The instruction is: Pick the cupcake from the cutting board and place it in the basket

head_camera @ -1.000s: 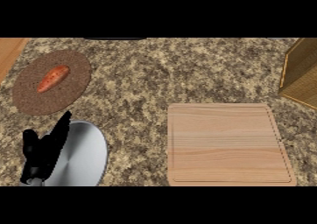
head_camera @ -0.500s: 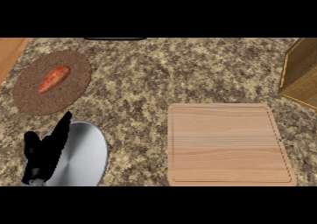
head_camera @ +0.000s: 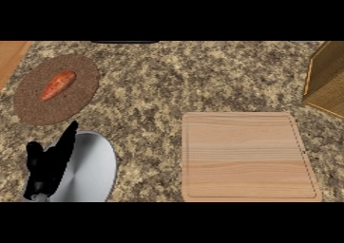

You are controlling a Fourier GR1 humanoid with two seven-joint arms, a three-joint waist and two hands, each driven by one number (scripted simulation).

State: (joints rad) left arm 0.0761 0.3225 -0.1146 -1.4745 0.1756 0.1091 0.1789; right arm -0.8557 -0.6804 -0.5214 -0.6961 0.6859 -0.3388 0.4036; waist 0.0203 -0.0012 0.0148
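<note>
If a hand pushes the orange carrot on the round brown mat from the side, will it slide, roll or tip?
The carrot lies flat on the round brown mat, so tipping seems unlikely. Its tapered shape suggests that it would probably roll in a curve, not straight. The mat looks woven and rough, so sliding is probably limited. It looks stiff, not floppy.

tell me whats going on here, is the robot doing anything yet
Not much at this moment. The left hand rests open at the lower left, fingers up, over a silver plate. The right hand is out of view. The cutting board has no cupcake on it, and the basket sits at the right edge. A carrot lies on a round brown mat.
</note>
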